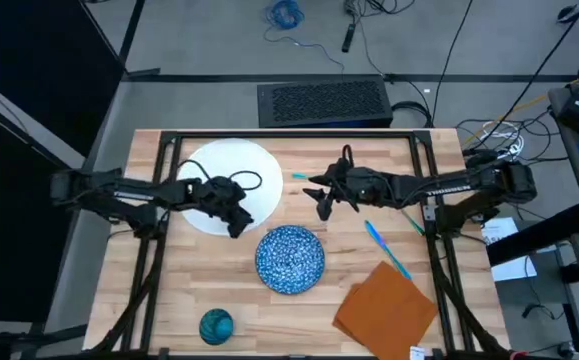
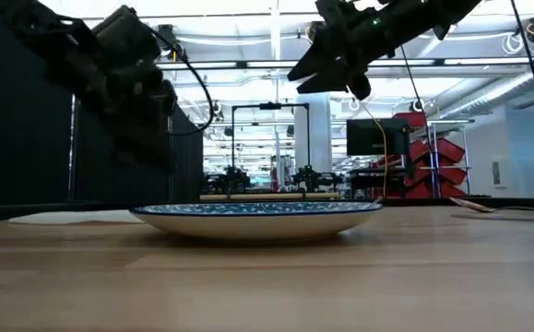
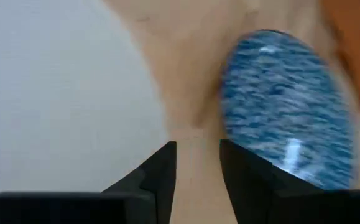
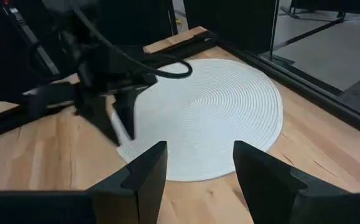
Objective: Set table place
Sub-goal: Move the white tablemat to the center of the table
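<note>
I am the robot at the light-wood table (image 1: 169, 300), and I place everything by the blue speckled plate (image 1: 290, 259) that sits near the table's middle. My left gripper (image 1: 237, 222) hovers just beside the plate, over the near edge of the round white woven placemat (image 1: 231, 186) that lies on the far left side of the plate; its fingers (image 3: 161, 180) stand a narrow gap apart and hold nothing. My right gripper (image 1: 323, 203) hangs in the air beyond the plate, on its far right side, fingers (image 4: 143, 180) spread wider and also empty, pointing toward the placemat (my right wrist camera sees the left gripper (image 4: 120, 127) over the mat's edge). A slim teal-blue piece of cutlery (image 1: 386, 248) lies to the right of the plate, and an orange-brown napkin (image 1: 385, 305) lies to the plate's near right. A small teal cup (image 1: 216, 325) stands on the near left of the plate, well apart from it.
</note>
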Action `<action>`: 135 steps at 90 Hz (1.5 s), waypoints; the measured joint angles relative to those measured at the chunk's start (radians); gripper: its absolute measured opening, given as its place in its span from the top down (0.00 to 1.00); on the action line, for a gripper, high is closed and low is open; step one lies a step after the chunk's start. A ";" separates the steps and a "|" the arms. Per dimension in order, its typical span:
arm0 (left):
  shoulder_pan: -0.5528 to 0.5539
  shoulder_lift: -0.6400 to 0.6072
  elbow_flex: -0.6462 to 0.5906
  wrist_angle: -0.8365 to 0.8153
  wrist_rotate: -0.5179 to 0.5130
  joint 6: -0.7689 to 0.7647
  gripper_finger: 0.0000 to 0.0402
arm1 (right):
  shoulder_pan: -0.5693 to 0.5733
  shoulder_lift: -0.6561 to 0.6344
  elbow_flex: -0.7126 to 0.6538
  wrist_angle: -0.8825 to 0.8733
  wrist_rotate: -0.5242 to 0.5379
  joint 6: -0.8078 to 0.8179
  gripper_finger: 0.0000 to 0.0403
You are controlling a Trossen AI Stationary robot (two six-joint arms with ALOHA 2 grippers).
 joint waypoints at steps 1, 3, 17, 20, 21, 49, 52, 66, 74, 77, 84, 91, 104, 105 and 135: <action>0.003 0.000 0.000 -0.006 -0.009 0.003 0.73 | 0.000 -0.002 0.000 -0.003 0.000 0.000 0.58; 0.009 -0.001 0.000 -0.022 -0.027 0.010 0.73 | 0.000 -0.006 0.000 -0.005 0.000 0.000 0.58; 0.036 0.014 0.000 -0.125 -0.080 0.047 0.73 | 0.000 -0.030 0.000 -0.017 0.000 0.000 0.58; 0.037 0.024 0.000 -0.130 -0.086 0.053 0.73 | 0.000 -0.033 0.000 -0.017 0.000 0.000 0.58; 0.037 0.028 0.000 -0.130 -0.088 0.054 0.73 | 0.000 -0.034 0.000 -0.017 0.000 0.000 0.58; 0.037 0.047 0.000 -0.176 -0.129 0.094 0.74 | 0.000 -0.038 0.000 -0.018 0.000 0.002 0.58; 0.037 0.046 0.000 -0.176 -0.132 0.105 0.75 | 0.000 -0.038 0.000 -0.018 0.000 0.003 0.58; 0.037 0.047 0.000 -0.217 -0.162 0.133 0.85 | 0.000 -0.038 0.000 -0.015 0.000 0.003 0.58; 0.033 0.050 0.000 -0.239 -0.167 0.139 0.93 | 0.000 -0.038 0.000 -0.015 0.001 0.003 0.58; 0.028 0.045 0.000 -0.243 -0.159 0.149 0.95 | 0.000 -0.038 0.000 -0.015 0.001 0.003 0.58; 0.006 0.015 0.002 -0.253 -0.127 0.159 0.98 | 0.000 -0.038 0.000 -0.015 0.001 0.003 0.58; -0.030 -0.025 0.016 -0.281 -0.088 0.164 0.97 | 0.000 -0.038 0.000 -0.015 0.001 0.003 0.57; -0.121 -0.043 0.023 -0.436 -0.031 0.194 0.89 | -0.001 -0.038 0.000 -0.015 0.001 -0.001 0.58; -0.128 -0.042 0.023 -0.446 -0.030 0.200 0.88 | -0.001 -0.038 0.000 -0.015 0.001 -0.002 0.58; -0.220 -0.039 0.022 -0.440 -0.187 0.239 0.61 | -0.001 -0.038 0.000 -0.018 0.000 -0.004 0.58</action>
